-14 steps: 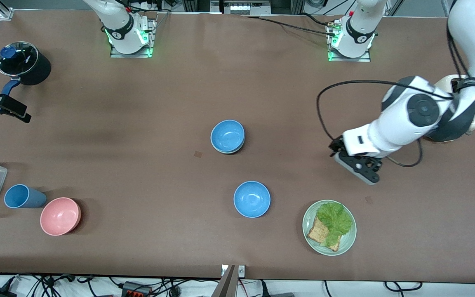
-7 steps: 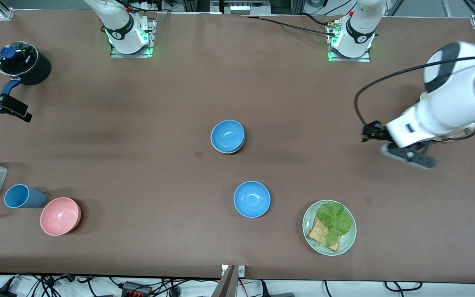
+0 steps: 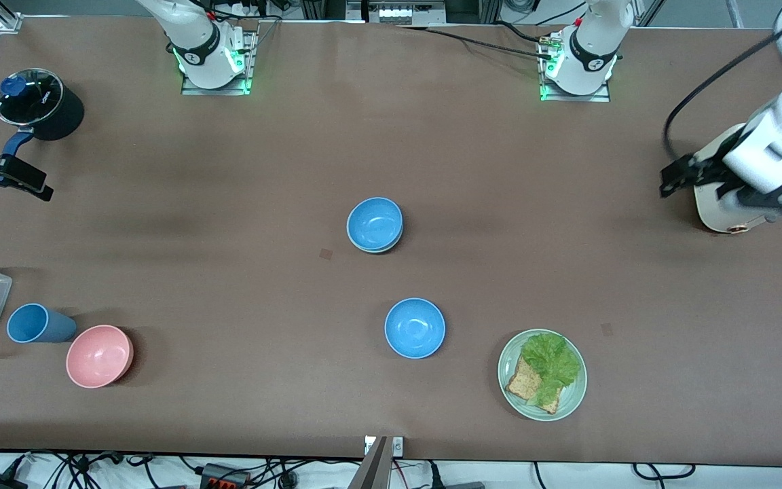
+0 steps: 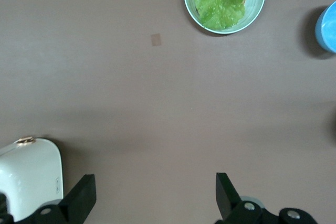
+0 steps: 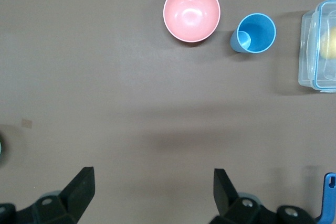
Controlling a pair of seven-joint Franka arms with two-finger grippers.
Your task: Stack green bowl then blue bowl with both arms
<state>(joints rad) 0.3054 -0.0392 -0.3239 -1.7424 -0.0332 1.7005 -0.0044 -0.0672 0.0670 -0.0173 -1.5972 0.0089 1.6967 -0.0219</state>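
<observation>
A: Green bowl (image 3: 385, 248): only a pale rim shows under the blue bowl (image 3: 375, 224) mid-table; the stack looks made.

B: Jaws?

A: You have both spread wide and empty. Left gripper (image 4: 152, 200) is over bare table beside the white appliance (image 3: 723, 200), well apart from the stack. Right gripper (image 5: 149, 198) waits near the black pot (image 3: 41, 102).

B: Handling?

A: Judged light, rigid, smooth. Pinch your bowl's rim wall. A second blue bowl (image 3: 415, 328) sits nearer the camera.

Even overhead light — soft shadows, slight motion blur on the left arm (image 3: 781, 146)
</observation>
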